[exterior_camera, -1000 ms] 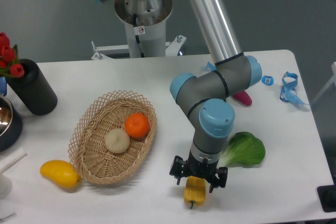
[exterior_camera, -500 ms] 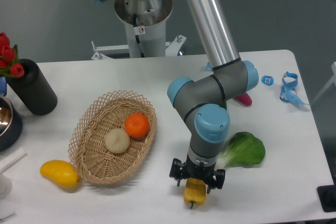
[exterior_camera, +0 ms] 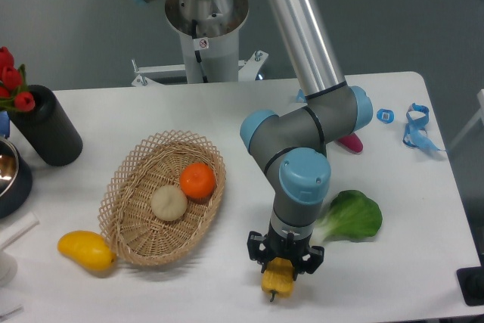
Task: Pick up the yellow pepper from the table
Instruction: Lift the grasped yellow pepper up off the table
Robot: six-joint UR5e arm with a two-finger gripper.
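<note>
Pincer (exterior_camera: 280, 268) clenched on yellow pepper (exterior_camera: 277, 278), at near edge of white tabletop (exterior_camera: 227, 104); green leaf (exterior_camera: 353, 215) just beside.

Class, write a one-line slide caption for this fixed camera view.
Gripper closing around the yellow pepper on the white table, wicker basket nearby.

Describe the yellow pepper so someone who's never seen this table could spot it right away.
Find the wicker basket on the white table, then look right to the table's front edge, directly under the gripper. The yellow pepper sits between its fingers: small, blocky and ridged with a dark stem, unlike the smooth oval yellow fruit left of the basket.
</note>
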